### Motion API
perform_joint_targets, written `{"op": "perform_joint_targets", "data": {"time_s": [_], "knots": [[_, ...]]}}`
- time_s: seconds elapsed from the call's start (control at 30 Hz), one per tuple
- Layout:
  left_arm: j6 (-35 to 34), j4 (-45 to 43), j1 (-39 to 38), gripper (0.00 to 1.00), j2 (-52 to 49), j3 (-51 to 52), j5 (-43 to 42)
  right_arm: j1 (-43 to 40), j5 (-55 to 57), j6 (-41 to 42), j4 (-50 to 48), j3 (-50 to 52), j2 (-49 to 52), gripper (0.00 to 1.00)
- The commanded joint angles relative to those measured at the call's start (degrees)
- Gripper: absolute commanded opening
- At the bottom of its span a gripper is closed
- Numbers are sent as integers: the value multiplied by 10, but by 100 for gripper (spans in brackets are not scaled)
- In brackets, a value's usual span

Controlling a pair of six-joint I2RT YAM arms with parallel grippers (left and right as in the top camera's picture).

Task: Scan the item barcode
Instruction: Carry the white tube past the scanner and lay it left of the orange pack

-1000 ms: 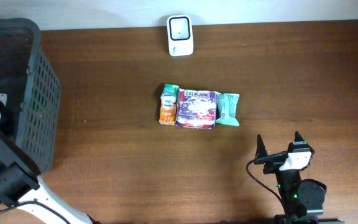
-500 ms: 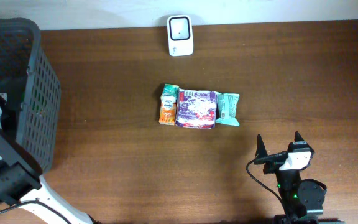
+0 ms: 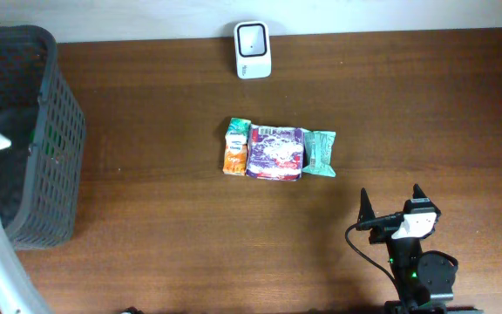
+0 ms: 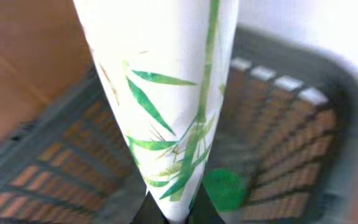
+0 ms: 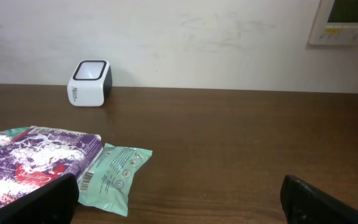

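L wrist: bamboo-print pack (image 4: 160,74) gripped, over basket (image 4: 278,155)

The white packet (image 4: 160,81) runs off the top of the left wrist view and covers nearly all of the left fingers (image 4: 201,213). Behind it the basket (image 4: 278,162) is blurred; we cannot name the green blob (image 4: 224,188) inside. In the right wrist view the purple packet (image 5: 30,158) runs off the left edge.

Packet row (image 3: 275,153) central, basket (image 3: 59,139) walls left edge
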State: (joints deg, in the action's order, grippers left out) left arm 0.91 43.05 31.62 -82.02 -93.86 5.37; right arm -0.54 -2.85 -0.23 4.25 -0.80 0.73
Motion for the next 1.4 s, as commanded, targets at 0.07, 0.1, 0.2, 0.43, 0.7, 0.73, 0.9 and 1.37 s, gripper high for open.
{"op": "perform_joint_targets", "data": {"time_s": [0.07, 0.1, 0.2, 0.43, 0.7, 0.73, 0.9, 1.37], "knots": [[-163, -27, -38, 0, 41, -7, -377, 6, -3, -3, 0, 5, -3, 99], [-163, -26, -51, 0, 43, -8, -394, 6, -3, -3, 0, 5, -3, 99], [-163, -19, -94, 0, 47, -7, -424, 6, -3, -4, 0, 5, -3, 99], [-163, 121, -251, 0, 28, -7, -387, 6, -3, -3, 0, 5, -3, 99], [-163, 149, -424, 0, -69, 24, -181, 6, -3, -3, 0, 5, -3, 99], [-163, 149, -440, 0, -88, 24, -164, 6, -3, -3, 0, 5, -3, 99], [-163, 142, -496, 0, -204, 24, -81, 6, -3, -4, 0, 5, -3, 99], [-163, 100, -501, 22, -349, 24, -51, 6, -3, -3, 0, 5, -3, 99]]}}
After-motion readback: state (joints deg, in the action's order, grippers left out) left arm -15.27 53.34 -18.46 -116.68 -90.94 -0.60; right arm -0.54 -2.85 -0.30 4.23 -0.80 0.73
